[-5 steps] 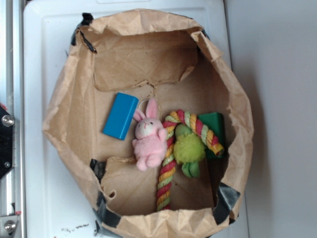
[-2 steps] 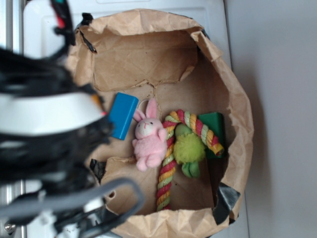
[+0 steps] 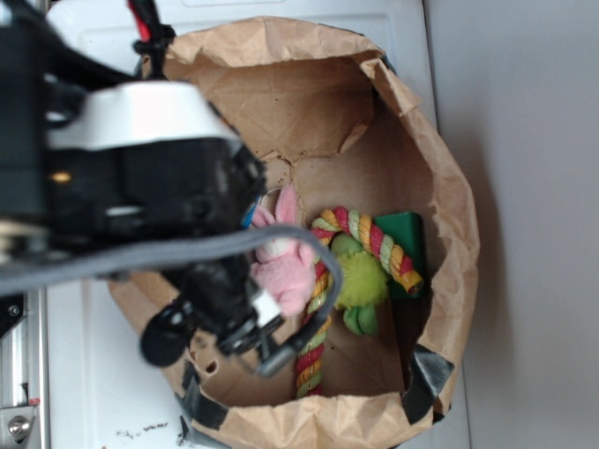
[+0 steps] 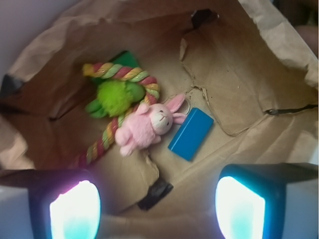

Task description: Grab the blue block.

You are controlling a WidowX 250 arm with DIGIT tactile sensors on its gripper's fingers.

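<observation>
The blue block [image 4: 191, 134] lies flat on the floor of a brown paper bag [image 4: 234, 55], just right of a pink plush bunny [image 4: 147, 127]. My gripper [image 4: 158, 209] hangs open above the bag's near side. Its two glowing fingertips [image 4: 75, 209] stand wide apart with nothing between them, and the block lies well beyond them, slightly right of centre. In the exterior view the robot arm [image 3: 140, 168] covers the left half of the bag and hides nearly all of the block. The bunny [image 3: 285, 257] shows beside it.
A red, yellow and green rope toy [image 4: 122, 74], a fuzzy lime ball [image 4: 115, 98] and a dark green block [image 4: 127, 59] lie left of the bunny. The bag's crumpled walls [image 3: 454, 215] rise all round, with black tape [image 4: 155, 193] on a torn flap.
The arm has swung in from the left edge over the bag. It now covers the blue block in the exterior view, which showed it fully one second ago.
</observation>
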